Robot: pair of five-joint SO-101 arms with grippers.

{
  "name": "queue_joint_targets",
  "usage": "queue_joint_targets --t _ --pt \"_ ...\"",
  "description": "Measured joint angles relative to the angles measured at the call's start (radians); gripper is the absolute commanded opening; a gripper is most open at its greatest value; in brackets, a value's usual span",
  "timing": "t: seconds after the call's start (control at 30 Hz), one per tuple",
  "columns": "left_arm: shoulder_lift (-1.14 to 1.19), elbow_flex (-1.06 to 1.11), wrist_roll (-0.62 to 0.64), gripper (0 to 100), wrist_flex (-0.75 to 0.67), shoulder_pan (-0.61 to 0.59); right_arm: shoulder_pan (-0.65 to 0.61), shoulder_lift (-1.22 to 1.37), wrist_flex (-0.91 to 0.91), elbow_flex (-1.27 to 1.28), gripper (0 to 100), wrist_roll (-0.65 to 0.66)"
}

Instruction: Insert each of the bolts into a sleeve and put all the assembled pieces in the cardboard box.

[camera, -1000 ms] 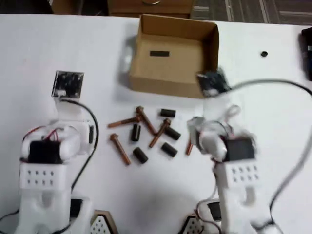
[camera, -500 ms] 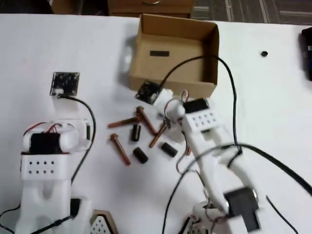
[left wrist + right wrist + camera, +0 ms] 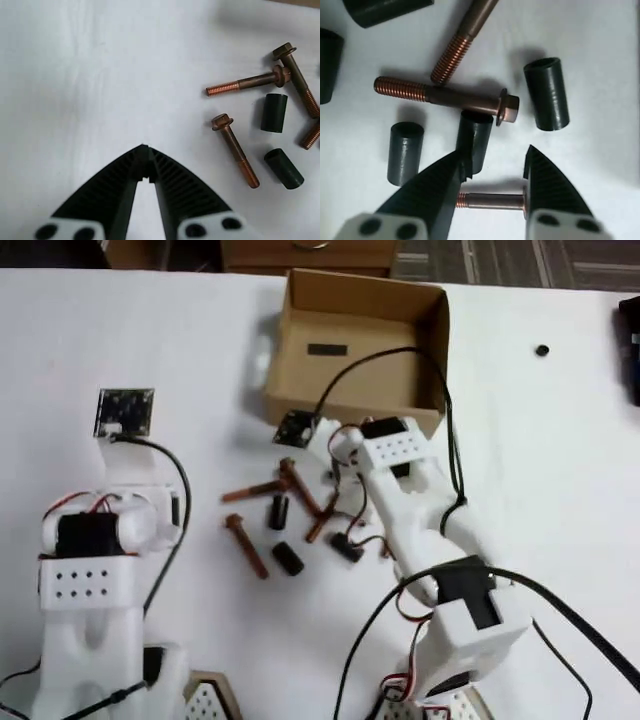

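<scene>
The right arm (image 3: 405,495) had swung in from its own side of the table (image 3: 120,320) and now stretched over the loose pile, its wrist close to the front wall of the box (image 3: 340,408). The left arm (image 3: 90,560) had barely shifted.

The right gripper (image 3: 496,161) stood open just above the tabletop, with a bolt (image 3: 490,201) lying between its fingers. The bolt lay crosswise, threaded end toward one finger and head toward the other. A sleeve (image 3: 474,140) sat just beside one fingertip, and a second bolt (image 3: 445,96) appeared to rest across that sleeve's far end. The left gripper (image 3: 146,159) was closed, its tips meeting, with nothing in it. It was over bare table, beside the other bolts (image 3: 235,150) and sleeves (image 3: 274,112). All of these lay loose between the two arms, in front of the box.

The main risk looked to be the bolt's lie. If the fingers closed, they would likely press on its two ends rather than its sides, and it could swivel or squirt out. The fingertip next to the sleeve could also catch it while closing. That would probably nudge the sleeve, roll the second bolt off it, and scatter the pile. A tilted grip would make lining the bolt up with a sleeve harder.
</scene>
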Motion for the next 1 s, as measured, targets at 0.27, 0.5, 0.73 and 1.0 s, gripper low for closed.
queue_joint_targets --t 0.27,0.5,0.73,1.0 --pt "0.0 0.002 0.0 2 0.0 0.002 -0.074 0.077 -0.005 0.0 18.0 -0.002" --pt "0.0 0.002 0.0 2 0.0 0.002 -0.08 0.118 -0.008 -0.021 8.7 -0.002" --pt "0.0 0.002 0.0 2 0.0 0.002 -0.049 0.127 -0.012 -0.032 2.0 -0.002" --pt "0.0 0.002 0.0 2 -0.003 0.002 -0.046 0.129 -0.012 -0.041 1.9 -0.068"
